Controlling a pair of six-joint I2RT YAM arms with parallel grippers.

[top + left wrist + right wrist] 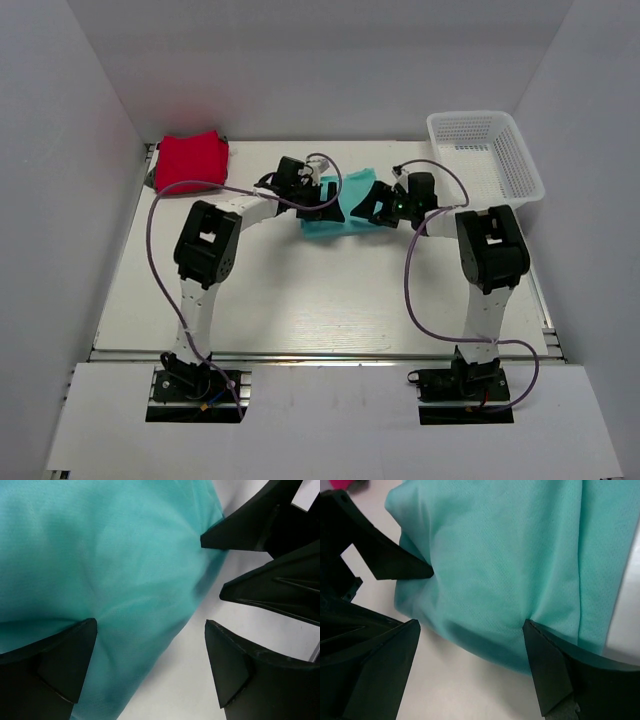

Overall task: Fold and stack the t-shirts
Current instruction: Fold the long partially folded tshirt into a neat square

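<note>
At the upper left of the top view the red t-shirt (191,161) lies as a compact folded square near the back corner of the table (320,300), well apart from both arms. Toward the centre, the left gripper (325,203) hovers low over the near-left part of the teal t-shirt (352,186), which sits bunched at mid-table toward the back. In the left wrist view its jaws are spread wide with nothing between them but cloth edge and bare table: one finger (65,665) rests against the teal fabric, the other stands over the tabletop. Just right of it, the right gripper (378,210) meets the same garment from the other side, also gaping wide, with one finger (555,675) at a soft fold and the other clear of the cloth. The white mesh basket (478,116) stands at the upper right. The teal shirt looks light, limp and thin; it would likely drape and slide rather than hold shape, so a pinch on a doubled edge or fold, one claw at each end, seems the surest hold.
</note>
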